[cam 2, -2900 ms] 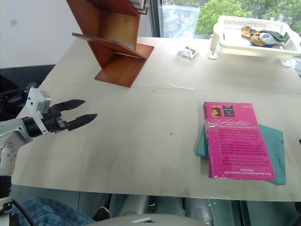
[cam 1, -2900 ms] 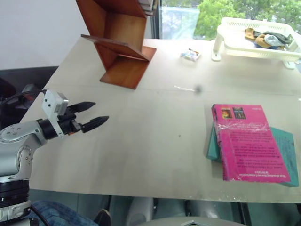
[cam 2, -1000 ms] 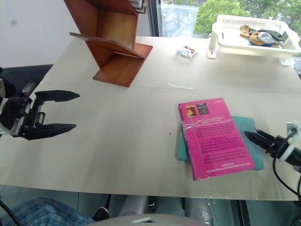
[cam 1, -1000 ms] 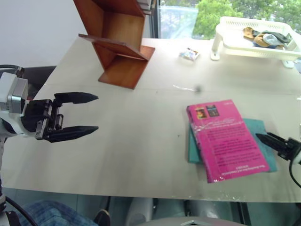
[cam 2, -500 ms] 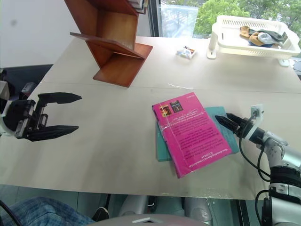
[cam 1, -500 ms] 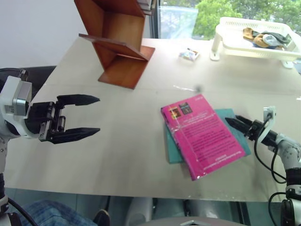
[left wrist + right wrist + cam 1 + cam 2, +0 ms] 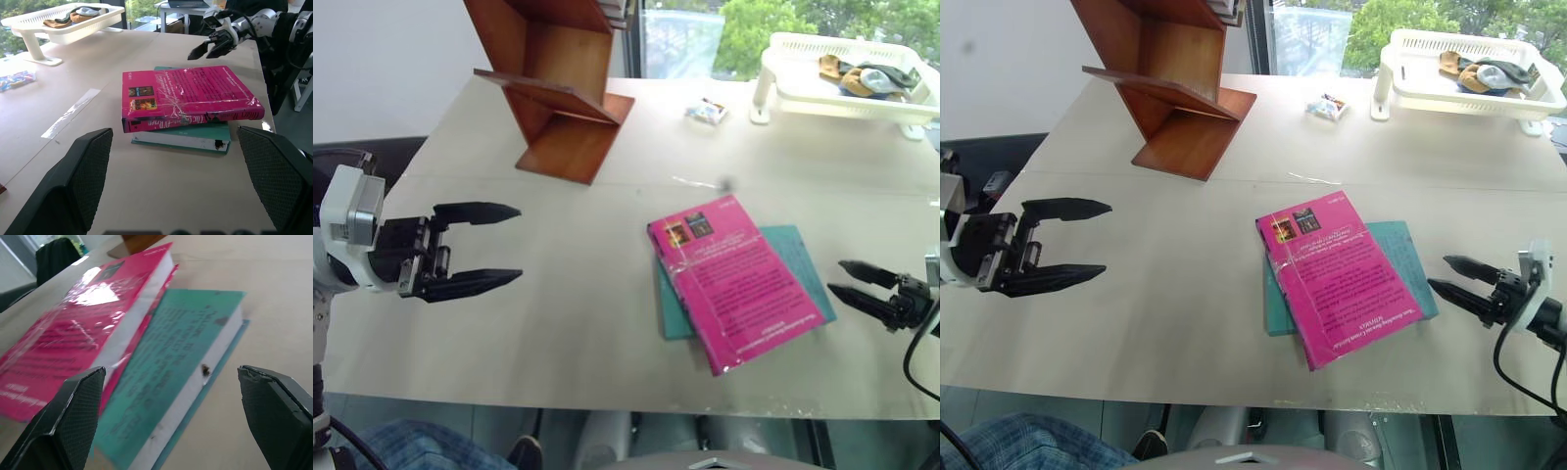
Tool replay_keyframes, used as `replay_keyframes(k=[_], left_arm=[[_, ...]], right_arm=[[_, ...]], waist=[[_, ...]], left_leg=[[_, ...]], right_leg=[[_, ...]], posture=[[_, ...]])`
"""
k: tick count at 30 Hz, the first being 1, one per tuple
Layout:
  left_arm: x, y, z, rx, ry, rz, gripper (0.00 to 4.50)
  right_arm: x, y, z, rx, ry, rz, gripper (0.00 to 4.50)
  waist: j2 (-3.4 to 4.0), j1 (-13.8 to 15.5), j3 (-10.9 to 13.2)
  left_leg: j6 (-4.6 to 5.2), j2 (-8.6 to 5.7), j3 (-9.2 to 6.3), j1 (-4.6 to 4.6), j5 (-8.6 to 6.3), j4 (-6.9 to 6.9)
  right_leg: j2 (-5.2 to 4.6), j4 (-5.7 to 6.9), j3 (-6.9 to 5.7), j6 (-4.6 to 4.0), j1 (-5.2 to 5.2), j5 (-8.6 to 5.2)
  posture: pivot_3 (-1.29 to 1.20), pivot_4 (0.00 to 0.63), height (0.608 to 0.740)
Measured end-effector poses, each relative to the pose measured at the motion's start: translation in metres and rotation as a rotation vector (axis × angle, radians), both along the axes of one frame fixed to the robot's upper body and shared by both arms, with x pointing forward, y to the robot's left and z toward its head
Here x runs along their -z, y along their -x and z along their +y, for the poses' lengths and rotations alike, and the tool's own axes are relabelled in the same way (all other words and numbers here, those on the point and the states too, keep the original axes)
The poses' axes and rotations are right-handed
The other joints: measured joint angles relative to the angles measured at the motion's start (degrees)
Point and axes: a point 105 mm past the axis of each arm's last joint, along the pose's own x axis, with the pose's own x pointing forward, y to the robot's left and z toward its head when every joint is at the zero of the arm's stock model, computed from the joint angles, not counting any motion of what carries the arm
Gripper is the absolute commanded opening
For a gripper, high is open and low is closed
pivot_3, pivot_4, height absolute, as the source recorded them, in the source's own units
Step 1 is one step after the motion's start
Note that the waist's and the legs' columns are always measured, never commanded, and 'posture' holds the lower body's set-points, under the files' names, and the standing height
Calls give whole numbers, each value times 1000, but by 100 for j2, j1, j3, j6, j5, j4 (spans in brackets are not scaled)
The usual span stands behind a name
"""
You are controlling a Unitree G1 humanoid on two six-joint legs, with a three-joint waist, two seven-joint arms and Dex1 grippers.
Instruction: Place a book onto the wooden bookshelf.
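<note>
Looks like an office or lab test room. Big beige table with tape strips on it, set against a window with green trees outside. Props staged on top: wooden shelf, 2 stacked books, white plastic rack holding small items. Left wrist view shows another desk and a chair behind.

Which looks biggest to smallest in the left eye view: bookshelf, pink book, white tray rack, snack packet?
1. wooden bookshelf, though cut off by the frame's top
2. pink book
3. white tray rack, close to the book in apparent size and farther away, so unsure
4. snack packet
</note>
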Motion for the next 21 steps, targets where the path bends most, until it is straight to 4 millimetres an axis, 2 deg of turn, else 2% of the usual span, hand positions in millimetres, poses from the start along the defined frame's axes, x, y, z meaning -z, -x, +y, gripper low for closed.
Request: replay_keyframes(k=[3, 6, 9, 10, 14, 21], left_arm=[[1, -1, -2, 8, -5, -1, 4432], [3, -2, -1, 3, -6, 7, 4432], [3, -3, -1, 3, -7, 8, 4432], [3, -3, -1, 4, -8, 6, 4432], [3, -3, -1, 4, -9, 2, 4432], [3, -4, 0, -9, -14, -5, 4432]], right_arm=[[-5, 7, 9, -41, -4, 3, 4418], [6, 25, 21, -110, 8, 102, 4418], [13, 31, 34, -164, 12, 138, 4418], [14, 32, 46, -197, 8, 129, 4418], [16, 27, 69, -231, -30, 110, 4418], [15, 17, 98, -280, -63, 89, 4418]], waist=[[0, 17, 0], [-1, 55, 0], [-2, 56, 0], [-5, 35, -3], [-6, 12, -3], [-9, 28, -4]], left_leg=[[0, 0, -4, -5, 0, 1], [0, -1, -13, -25, 0, 3], [0, -1, -12, -25, 0, 4], [0, 2, -13, -23, 1, 7], [-1, 2, -10, -21, 1, 12], [-1, 2, -13, -26, 1, 11]], right_leg=[[-1, -1, 0, 0, -2, 0], [0, -4, 0, 0, -13, 0], [0, 0, -1, 0, -16, 0], [5, 4, 0, 0, -16, 0], [5, 8, -1, 1, -17, 1], [5, 8, -1, 1, -27, 0]], posture=[[0, 150, 740], [0, 150, 740], [0, 150, 740], [0, 150, 740], [0, 150, 740], [0, 150, 740]])
